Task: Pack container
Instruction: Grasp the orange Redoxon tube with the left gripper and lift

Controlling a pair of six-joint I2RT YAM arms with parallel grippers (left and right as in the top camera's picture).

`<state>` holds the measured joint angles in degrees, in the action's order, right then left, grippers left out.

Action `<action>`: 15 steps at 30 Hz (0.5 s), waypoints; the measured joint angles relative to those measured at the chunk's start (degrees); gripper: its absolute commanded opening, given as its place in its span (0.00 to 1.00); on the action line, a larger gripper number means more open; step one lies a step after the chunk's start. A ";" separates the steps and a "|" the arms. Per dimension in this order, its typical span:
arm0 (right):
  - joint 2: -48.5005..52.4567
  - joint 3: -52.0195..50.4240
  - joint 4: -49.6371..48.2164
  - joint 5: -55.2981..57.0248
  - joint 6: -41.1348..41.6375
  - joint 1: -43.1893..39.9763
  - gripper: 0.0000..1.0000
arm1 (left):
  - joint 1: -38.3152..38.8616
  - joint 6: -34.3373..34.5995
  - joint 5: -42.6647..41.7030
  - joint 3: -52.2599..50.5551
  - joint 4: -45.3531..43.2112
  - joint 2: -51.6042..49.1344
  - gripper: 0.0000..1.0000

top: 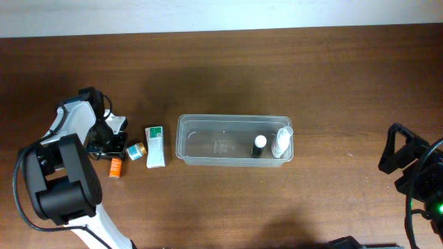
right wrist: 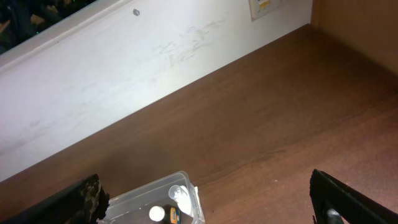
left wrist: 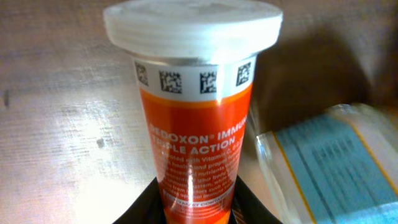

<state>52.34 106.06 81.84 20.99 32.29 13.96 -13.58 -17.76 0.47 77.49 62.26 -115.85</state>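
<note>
The clear container [top: 208, 140] stands mid-table and holds a black bottle with a white cap [top: 259, 145] and a clear bottle [top: 281, 142] at its right end. It also shows in the right wrist view [right wrist: 134, 198]. My left gripper [top: 109, 153] is left of the container, low over the table. Its fingers [left wrist: 198, 202] press both sides of the base of an orange tube with a white cap [left wrist: 196, 118], which also shows in the overhead view [top: 115, 167]. My right gripper [top: 396, 153] is open and empty at the far right.
A small bottle with a blue and yellow label [top: 136, 150] lies right beside the orange tube and shows in the left wrist view [left wrist: 329, 168]. A white tube with green print [top: 155, 146] lies between it and the container. A white wall [right wrist: 124, 68] borders the table's far side.
</note>
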 measured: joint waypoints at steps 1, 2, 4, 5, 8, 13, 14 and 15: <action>0.00 0.00 0.02 0.00 0.02 0.00 0.98 | 0.00 0.00 -0.20 1.09 1.70 0.00 0.23; 0.00 0.00 -0.02 0.00 0.00 0.00 0.98 | 0.00 0.02 -0.39 2.67 3.39 0.00 0.21; 0.00 0.00 0.02 0.00 -0.02 0.00 0.98 | 0.02 0.20 -0.87 6.80 6.67 0.00 0.16; 0.00 0.00 -0.04 0.00 -0.02 0.00 0.98 | 0.02 0.20 -1.16 9.44 8.31 0.07 0.16; 0.00 0.00 0.00 0.00 0.00 0.00 0.98 | 0.33 0.42 -2.64 16.04 12.26 0.70 0.16; 0.00 0.00 0.00 0.00 0.04 0.00 0.98 | 4.13 0.55 -7.61 26.80 18.64 3.39 0.16; 0.00 0.00 0.00 0.00 0.02 0.00 0.98 | 5.25 0.37 -8.61 28.13 19.26 3.91 0.16; 0.00 0.00 0.00 0.00 0.04 0.00 0.98 | 7.13 -0.24 -10.01 29.83 19.65 4.72 0.16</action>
<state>52.34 106.06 81.84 20.99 32.34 13.96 -6.46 -18.00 -9.54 107.33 81.91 -111.13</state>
